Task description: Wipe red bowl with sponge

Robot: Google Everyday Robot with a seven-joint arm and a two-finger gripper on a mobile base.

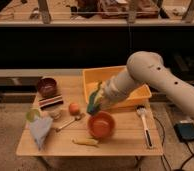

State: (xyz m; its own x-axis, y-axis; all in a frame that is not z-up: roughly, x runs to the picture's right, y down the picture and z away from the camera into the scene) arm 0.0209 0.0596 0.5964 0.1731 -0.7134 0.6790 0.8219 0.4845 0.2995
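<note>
The gripper (95,105), clamped on the sponge (92,109), hangs well above the back-left rim of the red bowl (101,126), with a yellow bin (90,80) behind the bowl, an orange fruit (74,108) left of it and a white brush (144,125) right of it.

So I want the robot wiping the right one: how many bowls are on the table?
2. The red bowl sits front centre, well below the gripper holding the sponge; the maroon bowl is at the back left. Another could hide in the yellow bin.
</note>
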